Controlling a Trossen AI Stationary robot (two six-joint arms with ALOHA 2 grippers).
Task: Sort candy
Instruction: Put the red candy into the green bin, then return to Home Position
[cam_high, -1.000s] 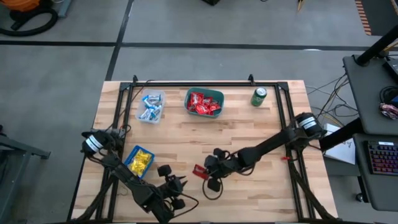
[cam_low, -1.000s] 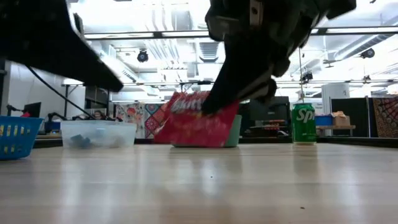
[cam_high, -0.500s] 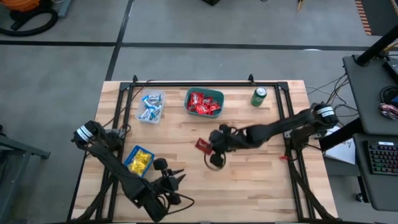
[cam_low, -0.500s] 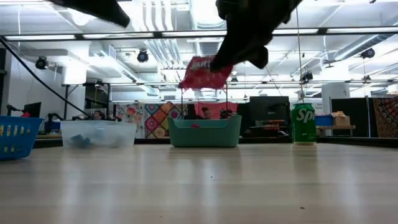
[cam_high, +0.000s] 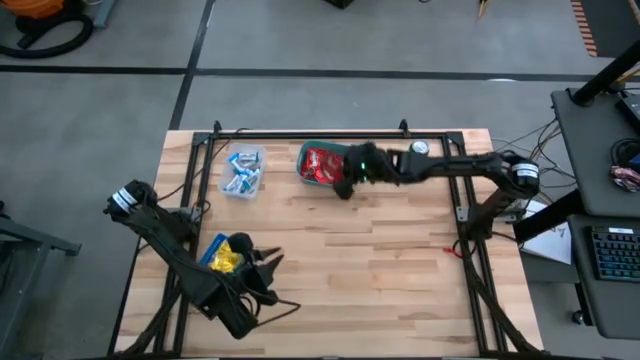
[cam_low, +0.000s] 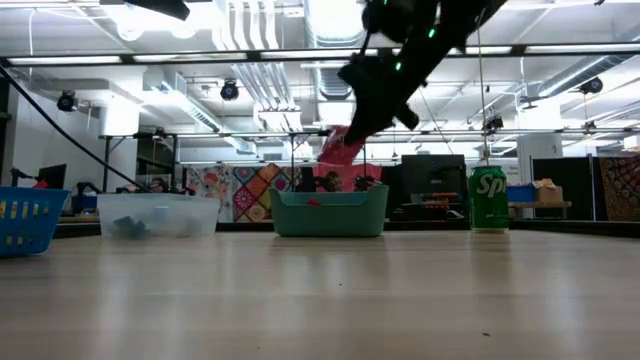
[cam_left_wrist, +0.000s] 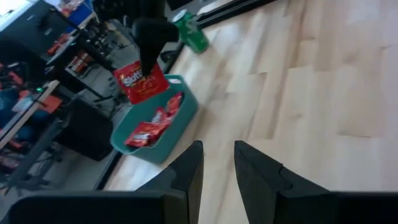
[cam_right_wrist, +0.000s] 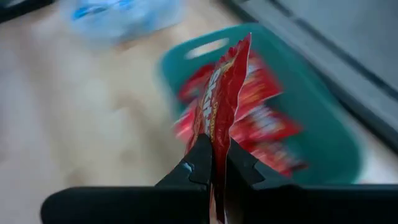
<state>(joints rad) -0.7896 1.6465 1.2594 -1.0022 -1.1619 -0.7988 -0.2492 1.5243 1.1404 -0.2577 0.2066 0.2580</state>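
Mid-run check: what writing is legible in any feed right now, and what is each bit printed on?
"Skittl…", partly legible, on the red packet held by the right gripper above the teal bin.
"Sp…", white letters cut off by the curve, on the green can.
Print on the red packets in the teal bin: too small to read.
Blue-and-white wrappers and yellow packets: nothing readable.

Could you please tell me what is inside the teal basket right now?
The teal basket holds red packets; its floor beneath them is covered. The right gripper holds another red packet above it.
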